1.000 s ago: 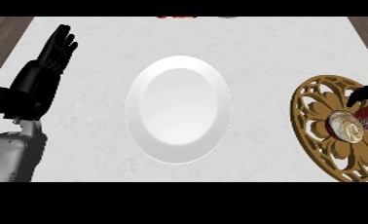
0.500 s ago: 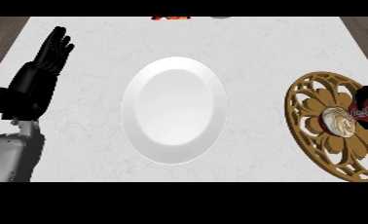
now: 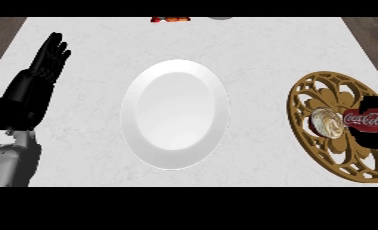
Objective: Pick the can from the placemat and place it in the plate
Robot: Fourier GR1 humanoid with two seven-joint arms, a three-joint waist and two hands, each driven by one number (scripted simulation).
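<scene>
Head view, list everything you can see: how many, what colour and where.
counter: one, white marbled, fills the view
plate: one, white, centre
placemat: one, gold-brown openwork, right edge
can: one, red with silver end, in the right hand, over the placemat
small things: one red-orange, one grey, top edge, cut off
left hand: black, open, fingers up, at the left
right hand: black, holding the can, mostly out of view
</scene>
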